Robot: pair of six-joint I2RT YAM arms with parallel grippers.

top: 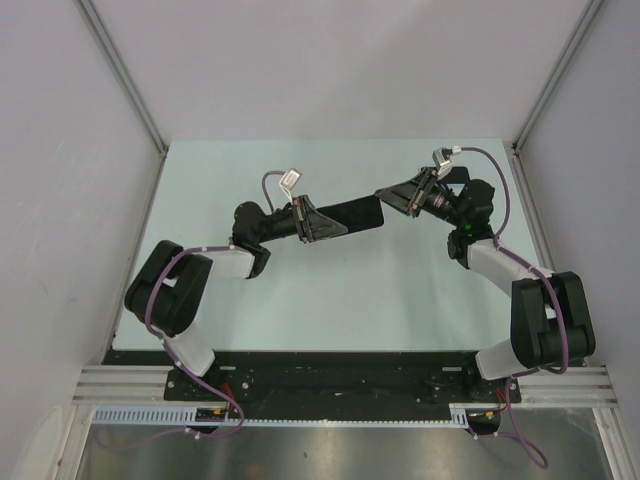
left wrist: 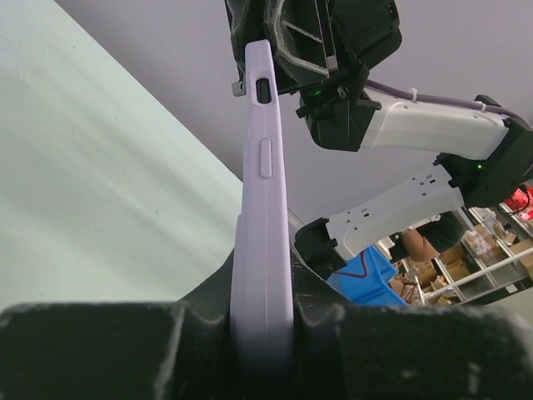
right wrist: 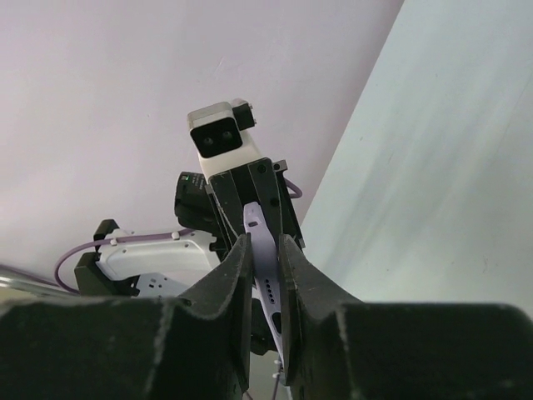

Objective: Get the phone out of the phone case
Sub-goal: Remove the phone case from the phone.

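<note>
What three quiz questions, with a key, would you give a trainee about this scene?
1. True or false: the phone is already out of its case.
2. The left gripper grips the case. The right gripper: A is open, apart from it; B grips it too; C pushes it with shut jaws?
3. Fill in: the case is coloured ____.
Key: 1 false; 2 B; 3 lilac.
</note>
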